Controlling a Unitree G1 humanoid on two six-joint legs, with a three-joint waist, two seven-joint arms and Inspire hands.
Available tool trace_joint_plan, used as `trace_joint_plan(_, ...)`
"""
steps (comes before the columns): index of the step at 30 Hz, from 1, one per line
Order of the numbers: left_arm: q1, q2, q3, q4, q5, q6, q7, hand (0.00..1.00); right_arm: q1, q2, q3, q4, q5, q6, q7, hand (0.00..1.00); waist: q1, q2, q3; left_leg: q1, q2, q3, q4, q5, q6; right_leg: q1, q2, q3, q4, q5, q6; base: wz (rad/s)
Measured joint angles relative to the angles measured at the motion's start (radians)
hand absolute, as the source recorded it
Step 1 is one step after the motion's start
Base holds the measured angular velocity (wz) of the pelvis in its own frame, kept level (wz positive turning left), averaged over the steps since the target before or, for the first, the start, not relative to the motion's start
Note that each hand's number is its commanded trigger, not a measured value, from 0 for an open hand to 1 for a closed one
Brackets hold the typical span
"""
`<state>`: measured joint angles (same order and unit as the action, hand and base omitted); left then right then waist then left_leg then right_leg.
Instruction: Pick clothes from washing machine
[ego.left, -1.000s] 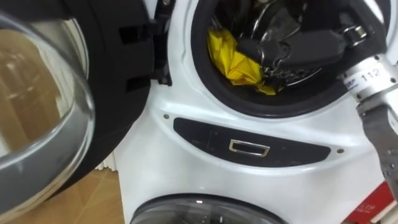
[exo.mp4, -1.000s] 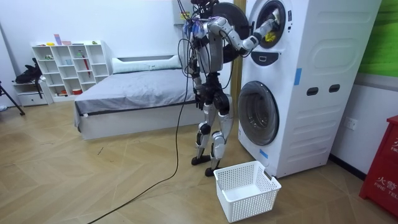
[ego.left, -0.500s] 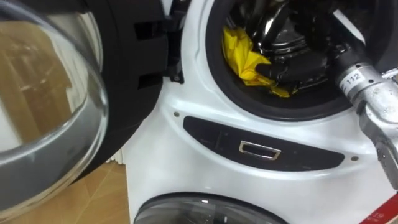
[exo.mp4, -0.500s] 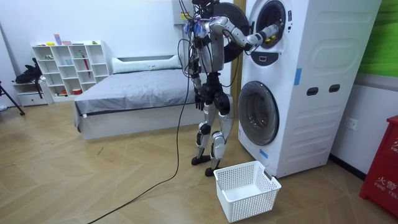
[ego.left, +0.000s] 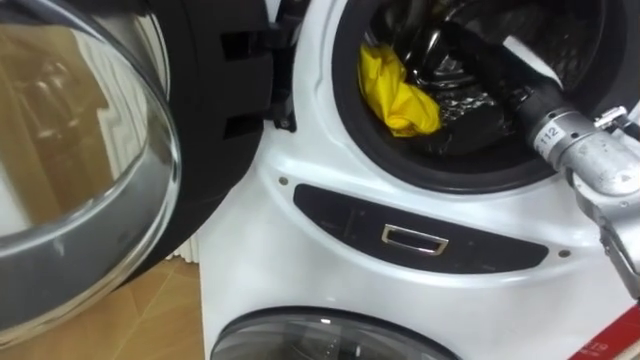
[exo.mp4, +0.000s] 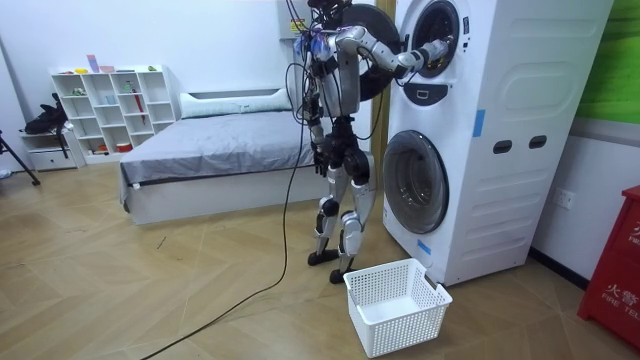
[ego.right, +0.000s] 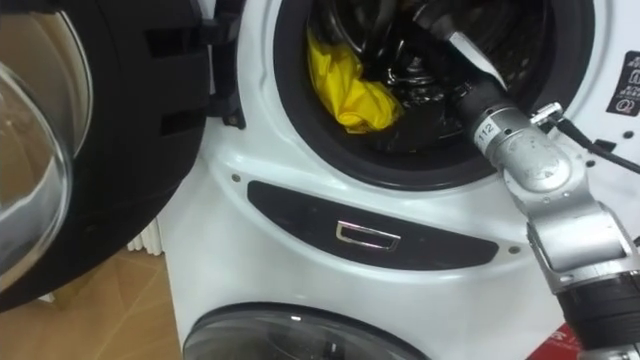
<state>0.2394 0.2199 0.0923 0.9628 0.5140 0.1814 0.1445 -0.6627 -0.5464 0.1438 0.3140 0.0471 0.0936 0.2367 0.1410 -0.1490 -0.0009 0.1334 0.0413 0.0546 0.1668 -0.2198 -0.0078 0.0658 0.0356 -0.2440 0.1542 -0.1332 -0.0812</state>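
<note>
A crumpled yellow cloth (ego.left: 398, 92) lies at the left front of the upper washing machine's drum (ego.left: 470, 100), just behind the black door seal. My right arm comes in from the right through the round opening. My right hand (ego.left: 440, 48) is dark and deep inside the drum, above and to the right of the cloth. I cannot make out whether it touches the cloth. In the room view I stand upright close to the stacked white machines (exo.mp4: 480, 130), with the right arm raised into the upper drum (exo.mp4: 437, 45).
The upper machine's door (ego.left: 90, 160) hangs open to my left, its glass bulging toward me. A dark control panel (ego.left: 420, 238) sits under the opening, above the lower machine's shut door (ego.left: 320, 338). A white basket (exo.mp4: 397, 305) stands on the floor. A bed (exo.mp4: 220, 150) lies behind me.
My right hand has gone deeper and lower into the drum. The yellow cloth has bunched up slightly. The camera has shifted a little.
</note>
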Motion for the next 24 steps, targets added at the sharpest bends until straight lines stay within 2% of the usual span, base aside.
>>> trace_joint_plan(6, -0.010, 0.004, 0.001, -0.002, -0.001, -0.001, -0.005, 0.00, -0.002, -0.010, 0.044, -0.004, 0.003, 0.010, 0.067, 0.00, 0.029, -0.005, -0.0015, 0.010, 0.004, 0.016, -0.002, 0.000, 0.000, -0.014, 0.004, 0.024, 0.006, 0.000, -0.005, -0.14)
trace_joint_plan(11, -0.009, 0.007, 0.001, -0.002, 0.000, -0.002, -0.005, 0.00, -0.003, -0.016, 0.047, -0.018, -0.010, 0.022, 0.091, 0.00, 0.035, -0.007, -0.0012, 0.013, 0.004, 0.023, -0.003, 0.000, 0.000, -0.015, 0.005, 0.032, 0.014, -0.001, -0.005, -0.04)
trace_joint_plan(16, -0.008, 0.026, -0.019, 0.000, -0.001, -0.001, -0.004, 0.00, -0.003, -0.016, 0.070, -0.100, -0.036, 0.057, 0.114, 0.00, 0.034, -0.009, -0.0021, 0.015, 0.006, 0.027, -0.011, 0.000, -0.001, -0.016, 0.010, 0.043, 0.015, -0.001, -0.006, -0.06)
trace_joint_plan(19, -0.008, 0.038, -0.037, 0.003, -0.001, 0.001, -0.003, 0.00, -0.004, -0.012, 0.085, -0.146, -0.051, 0.083, 0.112, 0.00, 0.045, -0.011, -0.0021, 0.027, 0.010, 0.029, -0.017, 0.001, -0.002, -0.015, 0.017, 0.059, 0.016, 0.002, -0.011, -0.18)
trace_joint_plan(21, -0.012, 0.037, -0.039, 0.008, -0.003, 0.005, -0.002, 0.00, -0.004, -0.008, 0.115, -0.200, -0.066, 0.102, 0.113, 1.00, 0.048, -0.012, -0.0013, 0.030, 0.012, 0.025, -0.017, 0.001, -0.002, -0.015, 0.022, 0.070, 0.016, 0.001, -0.014, -0.28)
trace_joint_plan(24, -0.027, 0.037, -0.047, 0.007, -0.002, 0.006, -0.002, 0.00, -0.004, 0.007, 0.120, -0.246, -0.135, 0.123, 0.113, 1.00, 0.048, -0.014, -0.0015, 0.030, 0.014, 0.027, -0.017, 0.001, -0.002, -0.015, 0.025, 0.076, 0.016, -0.001, -0.018, -0.03)
